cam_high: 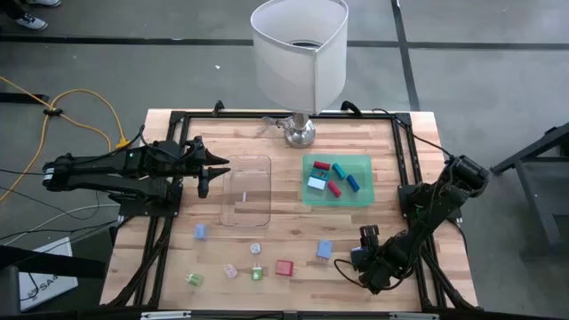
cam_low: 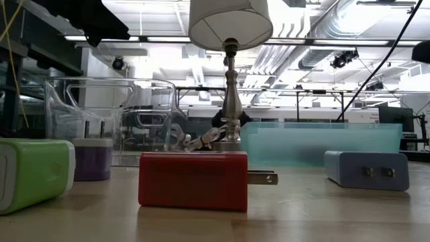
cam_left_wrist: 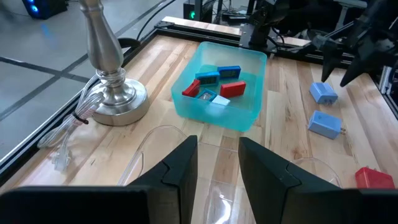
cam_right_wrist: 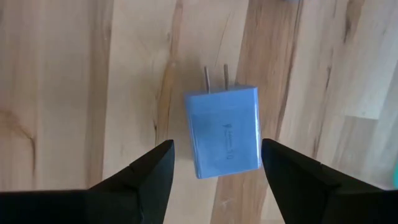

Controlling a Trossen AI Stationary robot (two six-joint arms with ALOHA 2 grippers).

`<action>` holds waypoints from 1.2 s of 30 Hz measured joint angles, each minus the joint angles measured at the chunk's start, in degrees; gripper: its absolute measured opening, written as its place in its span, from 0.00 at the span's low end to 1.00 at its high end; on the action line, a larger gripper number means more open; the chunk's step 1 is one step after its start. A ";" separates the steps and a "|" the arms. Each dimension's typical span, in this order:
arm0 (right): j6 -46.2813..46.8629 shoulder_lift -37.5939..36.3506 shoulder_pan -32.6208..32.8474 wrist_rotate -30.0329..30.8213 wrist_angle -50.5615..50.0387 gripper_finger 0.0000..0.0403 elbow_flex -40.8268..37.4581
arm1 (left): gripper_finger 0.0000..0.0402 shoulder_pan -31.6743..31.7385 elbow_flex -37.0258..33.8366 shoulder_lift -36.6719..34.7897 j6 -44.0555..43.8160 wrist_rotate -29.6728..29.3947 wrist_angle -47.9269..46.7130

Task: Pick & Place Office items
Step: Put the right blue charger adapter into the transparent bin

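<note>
Lying flat on wood, a smooth pale blue plug block [cam_right_wrist: 224, 132] is framed by the spread right gripper [cam_right_wrist: 217, 171], prongs pointing away.

On my bench [cam_high: 178, 133] a lamp [cam_high: 300, 53] with a white shade and a silver base stood at the far edge. Just in front of the lamp and toward one side lay a clear plastic tray [cam_high: 246, 189]; on the lamp's other side sat a green translucent tray [cam_high: 364, 197]. A bundled cord [cam_left_wrist: 71, 127] lay coiled beside the lamp's base.
</note>
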 joint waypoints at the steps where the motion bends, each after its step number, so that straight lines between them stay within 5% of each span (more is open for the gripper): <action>1: -0.01 0.00 0.00 0.12 0.40 0.57 -0.34 | 0.27 0.00 -0.01 -0.01 0.00 0.00 -0.01; 36: -6.01 -0.04 -5.75 -5.85 12.56 0.56 -9.06 | 0.27 -0.02 0.00 -0.01 0.00 0.01 0.01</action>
